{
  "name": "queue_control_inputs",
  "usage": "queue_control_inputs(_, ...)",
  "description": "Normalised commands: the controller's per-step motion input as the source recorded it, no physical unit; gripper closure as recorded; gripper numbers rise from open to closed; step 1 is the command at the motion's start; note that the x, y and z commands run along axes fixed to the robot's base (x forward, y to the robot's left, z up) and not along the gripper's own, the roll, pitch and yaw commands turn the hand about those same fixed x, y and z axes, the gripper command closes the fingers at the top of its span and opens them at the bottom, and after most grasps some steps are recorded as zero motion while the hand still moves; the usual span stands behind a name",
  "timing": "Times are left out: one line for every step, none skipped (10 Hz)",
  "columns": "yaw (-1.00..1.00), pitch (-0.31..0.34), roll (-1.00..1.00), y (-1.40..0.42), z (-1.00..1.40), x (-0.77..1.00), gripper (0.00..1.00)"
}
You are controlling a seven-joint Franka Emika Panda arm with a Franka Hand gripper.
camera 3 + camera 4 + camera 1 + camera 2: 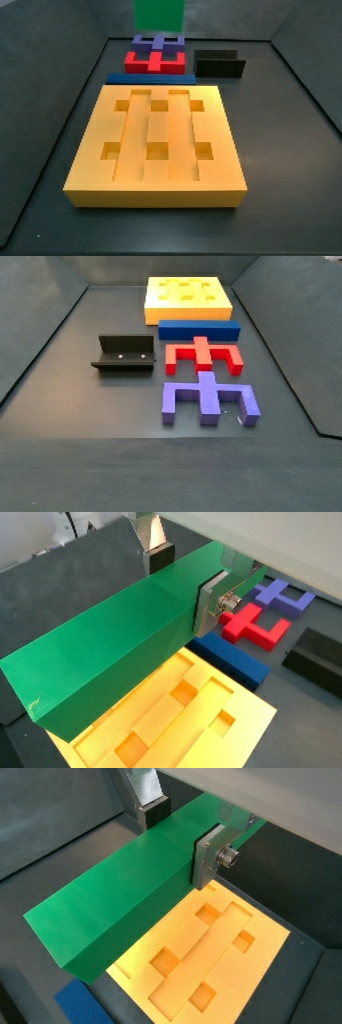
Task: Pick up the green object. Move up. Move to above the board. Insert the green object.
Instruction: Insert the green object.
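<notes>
Pinching the green object point(120, 647) between its silver fingers point(214, 600), the gripper point(181, 838) holds the bar raised in both wrist views. Beneath it lies the board point(221, 953); beyond it sit a blue block point(230, 657), red block point(254, 624) and purple block point(283, 595).
</notes>
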Motion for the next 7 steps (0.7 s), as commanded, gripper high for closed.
queue_control_inputs(0.06, -0.019, 0.07, 0.0, -1.0, 0.0, 1.0)
queue_control_inputs(0.08, -0.064, 0.08, 0.0, -1.0, -0.27, 1.0)
queue_control_inputs(0.13, -0.149, 0.05, 0.0, -1.0, -0.35, 1.0)
queue_control_inputs(0.14, -0.164, 0.0, 0.0, -0.94, -0.33, 1.0)
queue_control_inputs(0.12, -0.214, 0.0, -0.09, -0.81, -0.27, 1.0)
queue_control_inputs(0.03, -0.226, 0.01, -0.1, -0.83, -0.29, 1.0)
queue_control_inputs(0.0, -0.179, 0.12, -0.17, -0.89, -0.32, 1.0)
